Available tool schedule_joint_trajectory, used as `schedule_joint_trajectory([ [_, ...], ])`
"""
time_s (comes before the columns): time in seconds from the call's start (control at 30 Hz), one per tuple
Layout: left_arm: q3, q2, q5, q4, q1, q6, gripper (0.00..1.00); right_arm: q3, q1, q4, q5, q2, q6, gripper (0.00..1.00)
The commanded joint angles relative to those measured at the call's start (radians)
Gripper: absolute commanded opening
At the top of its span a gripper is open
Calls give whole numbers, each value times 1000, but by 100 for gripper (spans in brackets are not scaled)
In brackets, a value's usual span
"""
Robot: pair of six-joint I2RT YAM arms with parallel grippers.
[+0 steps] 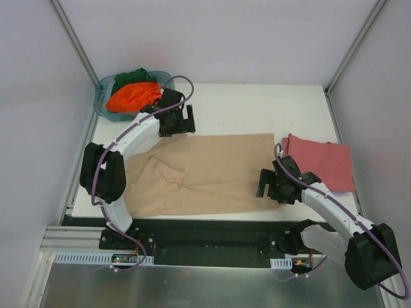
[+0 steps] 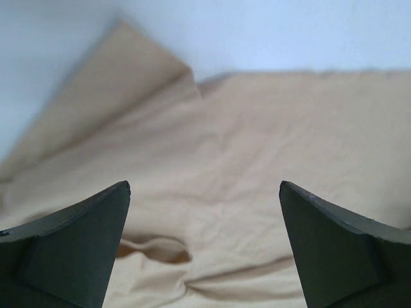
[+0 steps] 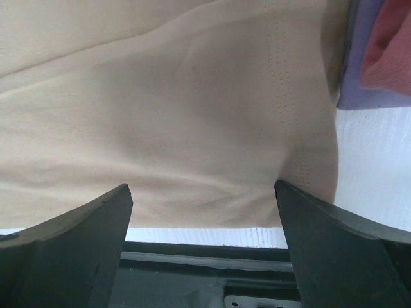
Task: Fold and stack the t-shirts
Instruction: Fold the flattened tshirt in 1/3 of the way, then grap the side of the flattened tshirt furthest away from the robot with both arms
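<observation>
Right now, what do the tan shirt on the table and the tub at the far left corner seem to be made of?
Tan shirt: soft matte cloth, probably cotton. It lies in limp wrinkles and shows a row-stitched hem. Tub: teal translucent plastic, it seems, as the orange cloth inside appears to show through its wall.

The top camera looks steeply down from above the near edge over the whole table point(image 1: 257, 109). Both wrist cameras face close down onto the tan shirt point(image 1: 212, 170), which all three views share.
</observation>
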Motion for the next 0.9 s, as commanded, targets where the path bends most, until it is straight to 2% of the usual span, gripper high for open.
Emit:
schedule_joint_trajectory([
  [0.0,121,142,-108,-44,69,87,97,25,-7,-26,46,-20,-32,96],
  [0.1,209,228,-51,-60,97,117,85,31,-9,-24,49,-17,-40,96],
  [0.2,255,291,-114,-61,101,142,81,36,-9,-23,55,-11,-45,96],
  [0.23,269,314,-130,-63,108,144,77,36,-9,-23,57,-8,-46,96],
  [0.43,309,410,-57,-66,149,141,59,19,-10,-23,54,14,-42,96],
  [0.6,336,476,-86,-66,151,141,47,13,-12,-24,55,25,-42,96],
  [0.67,344,490,-100,-69,151,145,35,10,-15,-24,60,20,-43,96],
  [0.8,355,484,-135,-66,152,151,3,8,-16,-30,72,20,-45,96],
  [0.87,362,466,-161,-63,152,160,0,8,-18,-47,88,28,-32,96],
])
